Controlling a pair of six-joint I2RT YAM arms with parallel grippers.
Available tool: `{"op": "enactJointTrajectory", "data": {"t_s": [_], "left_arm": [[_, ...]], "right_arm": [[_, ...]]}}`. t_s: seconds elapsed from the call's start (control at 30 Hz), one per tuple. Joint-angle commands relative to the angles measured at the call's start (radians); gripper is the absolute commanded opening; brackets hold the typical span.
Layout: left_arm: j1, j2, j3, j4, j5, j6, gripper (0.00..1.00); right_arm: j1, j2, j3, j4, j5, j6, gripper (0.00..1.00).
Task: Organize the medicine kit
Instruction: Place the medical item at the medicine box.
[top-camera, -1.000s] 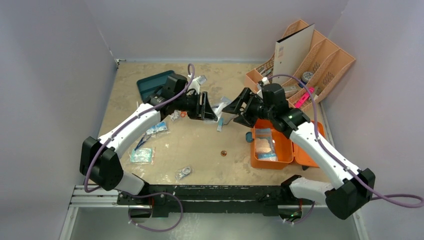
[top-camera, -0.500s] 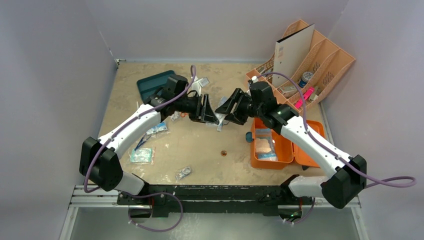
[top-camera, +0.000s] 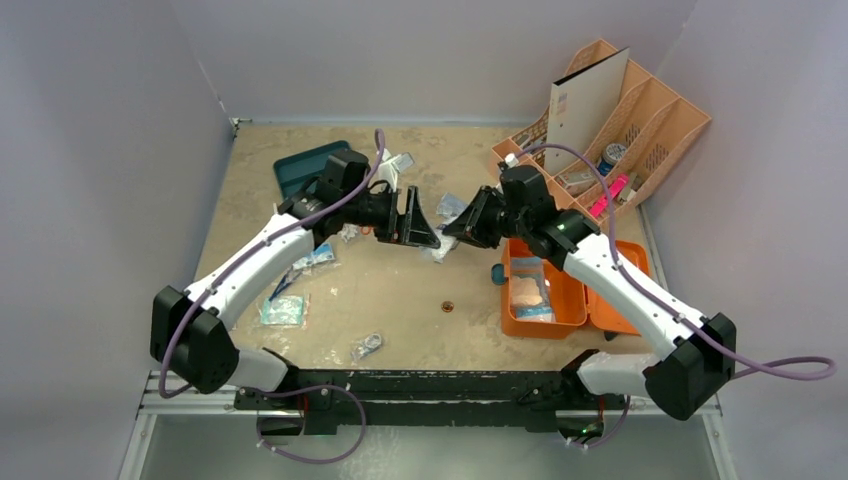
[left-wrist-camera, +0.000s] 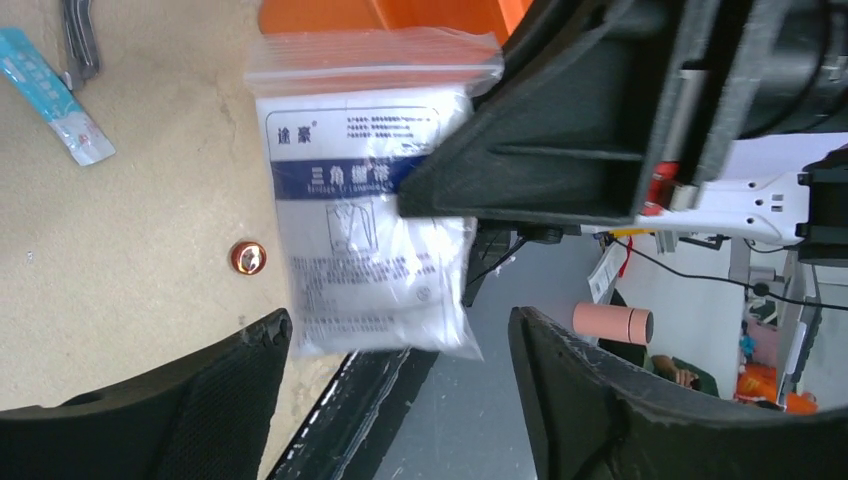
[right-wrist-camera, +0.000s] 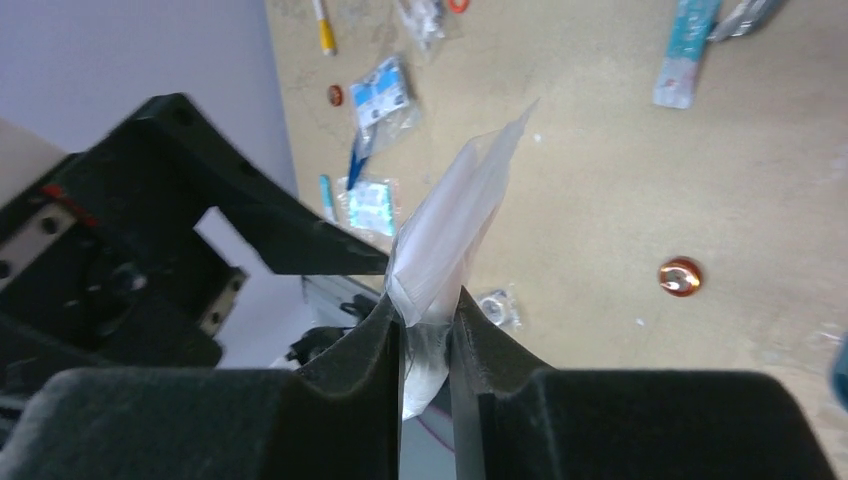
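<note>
Right gripper (right-wrist-camera: 425, 310) pinches bag (left-wrist-camera: 370, 210) edge; left gripper (left-wrist-camera: 398, 325) jaws wide, holding nothing. Kit (top-camera: 545, 327) open at right side: likely light, rigid, slides easily; grip by wall. Bag soft, slick.

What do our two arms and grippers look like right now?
The left arm and right arm have white links, black joints and a purple cable each. The left gripper and right gripper are black, with wedge-shaped, textured fingers.

Clear pouch (left-wrist-camera: 345, 250): white label, blue band reads "三角…"; small print too fine to read.
</note>
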Motion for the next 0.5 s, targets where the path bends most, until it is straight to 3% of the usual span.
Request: {"op": "enactJointTrajectory", "data": {"t_s": [0.0, 0.17, 0.47], "left_arm": [[-0.004, -0.080, 0.026, -0.021, -0.033, 0.054, 0.80], [-0.003, -0.120, 0.059, -0.141, -0.165, 0.162, 0.84], [-0.004, -0.166, 0.045, -0.300, -0.441, 0.340, 0.90]], "right_arm": [[-0.006, -0.062, 0.067, -0.132, 0.087, -0.132, 0.19], [-0.010, -0.100, 0.148, -0.326, 0.177, -0.279, 0.19], [-0.012, -0.062, 0.373, -0.850, 0.388, -0.522, 0.19]]}}
